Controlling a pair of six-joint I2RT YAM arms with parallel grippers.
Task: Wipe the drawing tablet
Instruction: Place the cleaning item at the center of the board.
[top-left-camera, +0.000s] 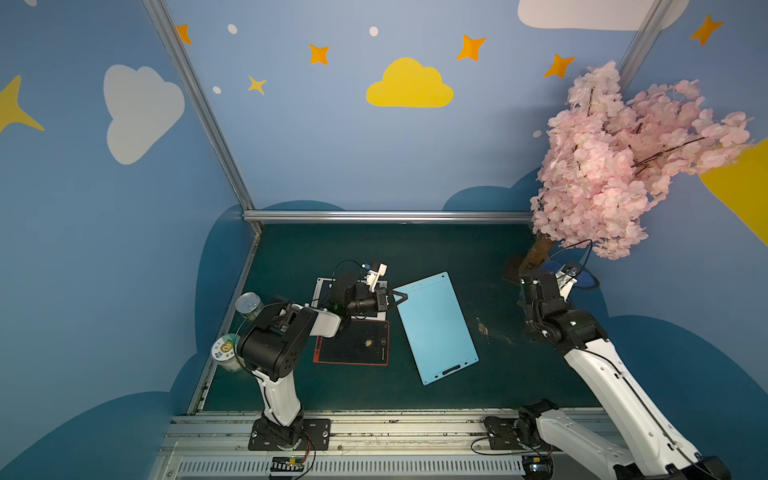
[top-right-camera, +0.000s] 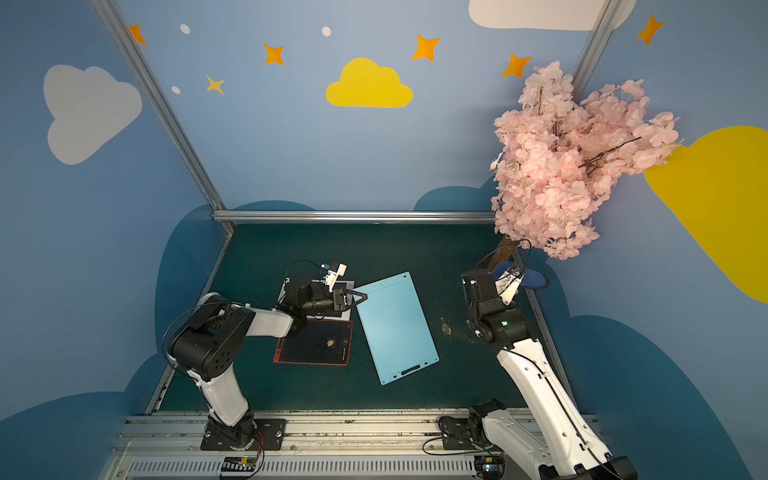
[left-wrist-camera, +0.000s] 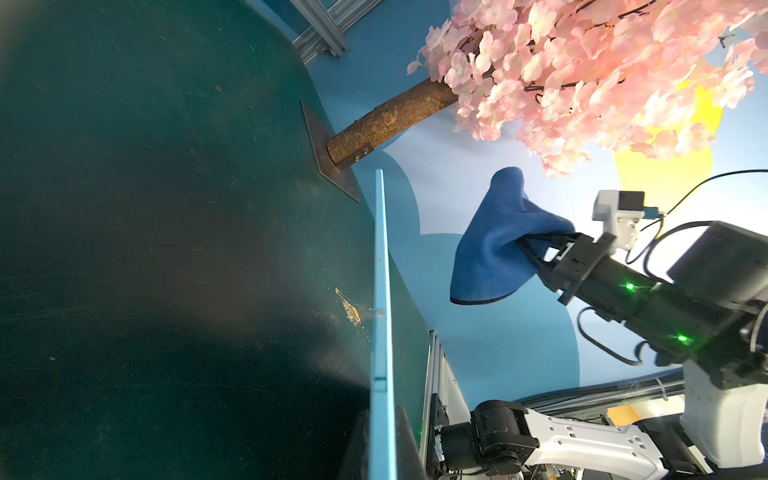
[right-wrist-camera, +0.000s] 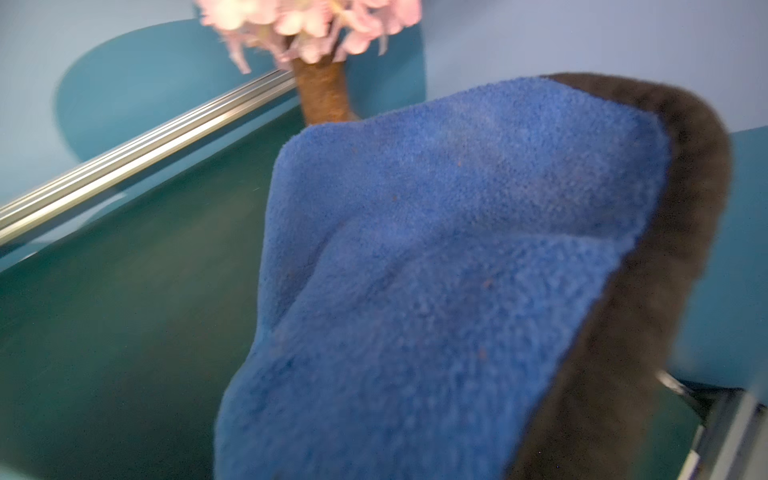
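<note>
A light blue drawing tablet lies slanted in the middle of the green table. My left gripper is shut on its far left corner. In the left wrist view the tablet shows edge-on between the two dark fingers of the left gripper. My right gripper is raised at the right, near the tree trunk, and shut on a blue cloth that hangs from it. Both top views show only a bit of the cloth.
A red-framed dark tablet with a small crumb lies under the left arm, with a white-framed one behind it. Two jars stand at the left edge. A pink blossom tree rises at the back right. Brown specks lie right of the blue tablet.
</note>
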